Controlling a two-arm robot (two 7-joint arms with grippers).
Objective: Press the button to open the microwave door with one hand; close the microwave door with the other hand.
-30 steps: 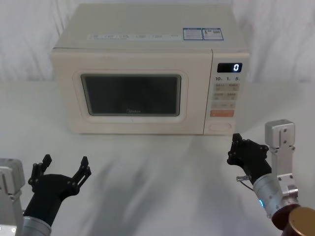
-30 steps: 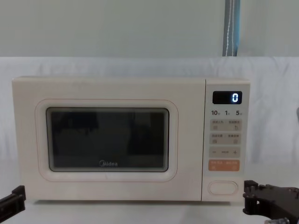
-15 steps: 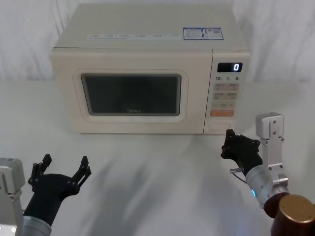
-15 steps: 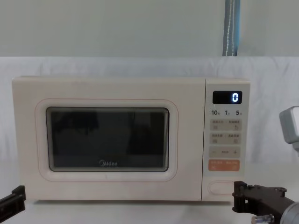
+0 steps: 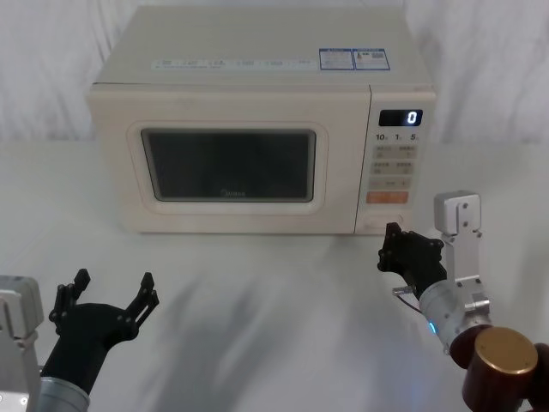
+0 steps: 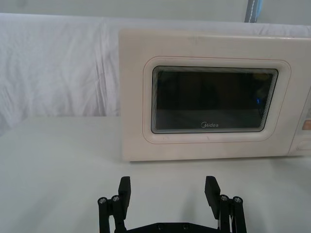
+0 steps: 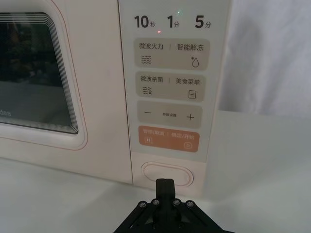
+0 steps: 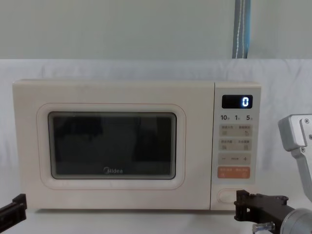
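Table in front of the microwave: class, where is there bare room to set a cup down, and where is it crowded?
Bare table stretches between the left end effector and the right end effector, below the microwave door. Crowded at the button, where the right end effector sits.

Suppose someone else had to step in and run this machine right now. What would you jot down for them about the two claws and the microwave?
Right gripper: fingers shut together, tip just in front of the wide oval button at the foot of the control panel; contact cannot be told.
Left gripper: open, low over the table, well in front of the microwave door, idle.
Door is shut flush; the display reads 0.
Done: approach to the button.
Left: press it so the door opens, then close the door with the left gripper.
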